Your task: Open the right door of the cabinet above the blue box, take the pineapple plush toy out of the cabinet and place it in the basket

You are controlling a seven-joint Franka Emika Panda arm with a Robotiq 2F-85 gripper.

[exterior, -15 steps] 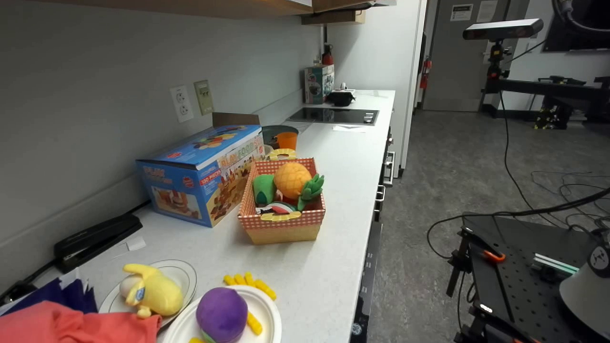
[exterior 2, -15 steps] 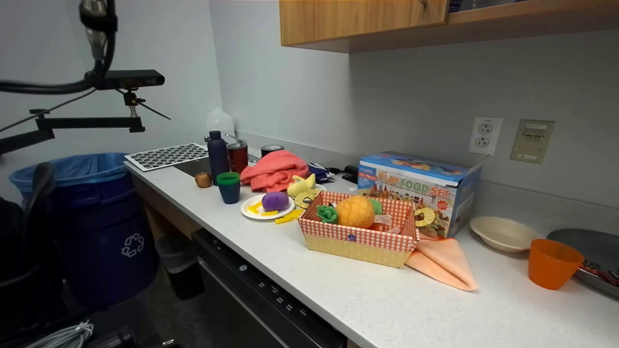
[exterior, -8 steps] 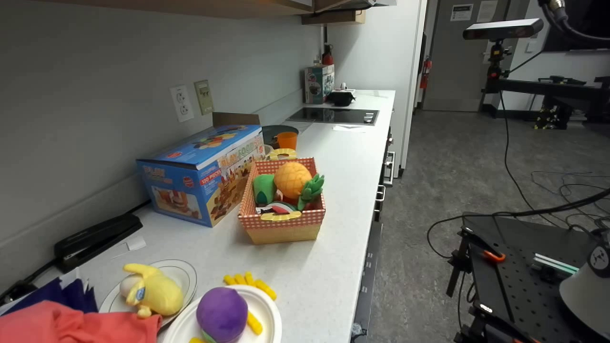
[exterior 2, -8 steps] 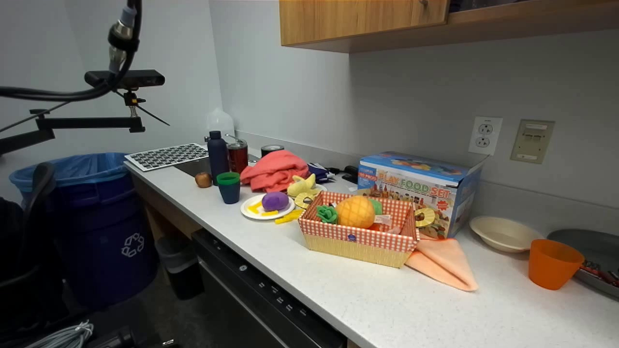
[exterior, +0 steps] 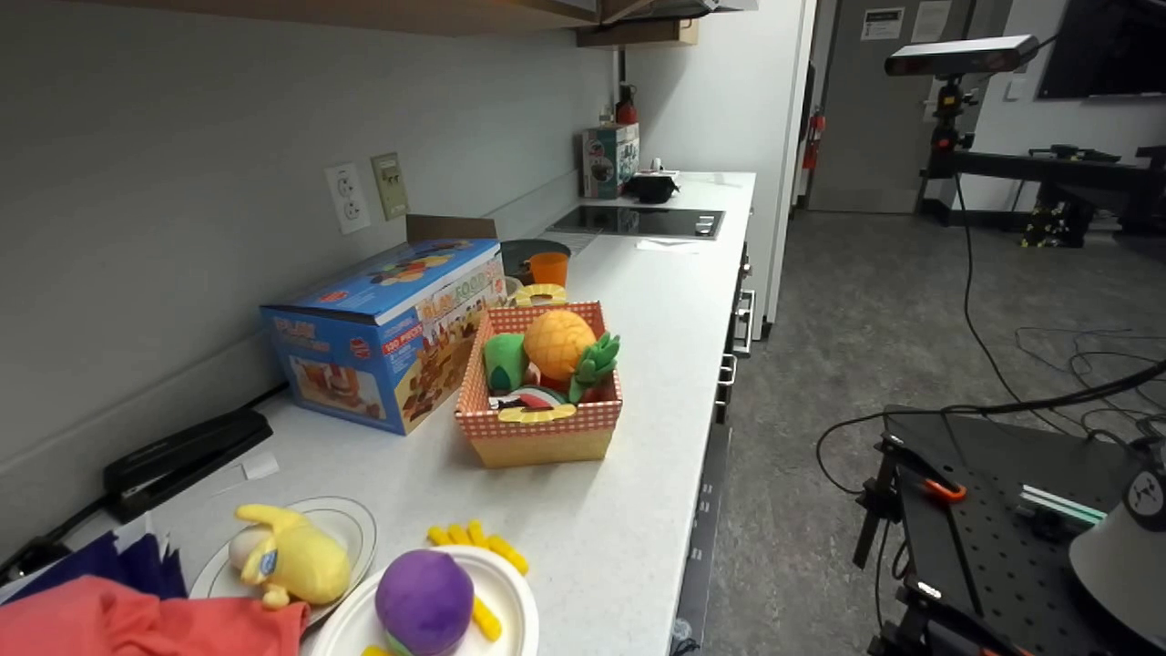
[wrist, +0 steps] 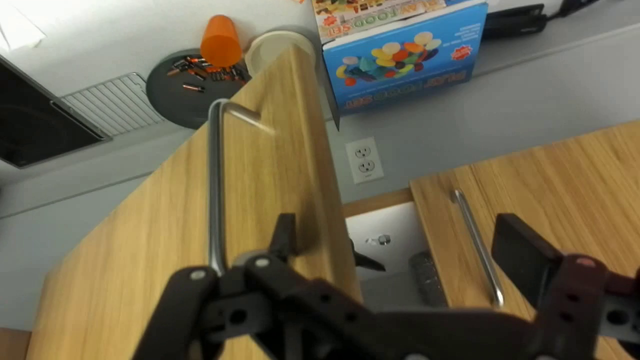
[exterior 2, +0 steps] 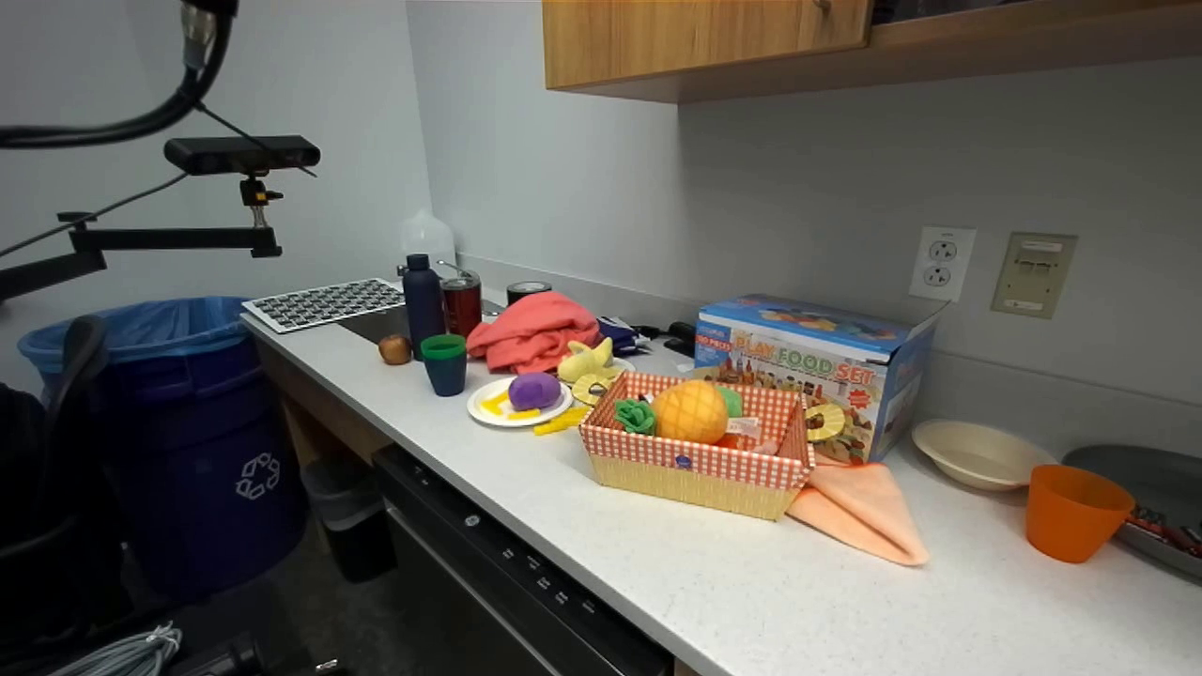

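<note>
In the wrist view my gripper (wrist: 400, 240) is open, with no object gripped. Its left finger (wrist: 285, 235) is in front of the swung-out right door (wrist: 270, 170), close to the door's edge; I cannot tell whether they touch. The right finger (wrist: 520, 255) is beside the handle of the other, closed door of the cabinet (wrist: 560, 185). Between the doors part of the cabinet's inside shows. Both exterior views show the pineapple plush toy (exterior: 557, 344) lying in the basket (exterior: 547, 446), on top of other toys. Behind the basket stands the blue box (exterior 2: 808, 361).
A dark pointed thing (wrist: 369, 261) and a dark shiny item (wrist: 427, 280) are in the cabinet. On the counter are a yellow plush (exterior: 301, 556), a purple plush (exterior: 424, 601), an orange cup (exterior 2: 1075, 512), a bowl (exterior 2: 981, 453) and a navy bottle (exterior 2: 423, 310).
The arm's cable shifted rightward, then back left and up in an exterior view, and has left the top right of an exterior view. The toys, basket and box have not moved.
</note>
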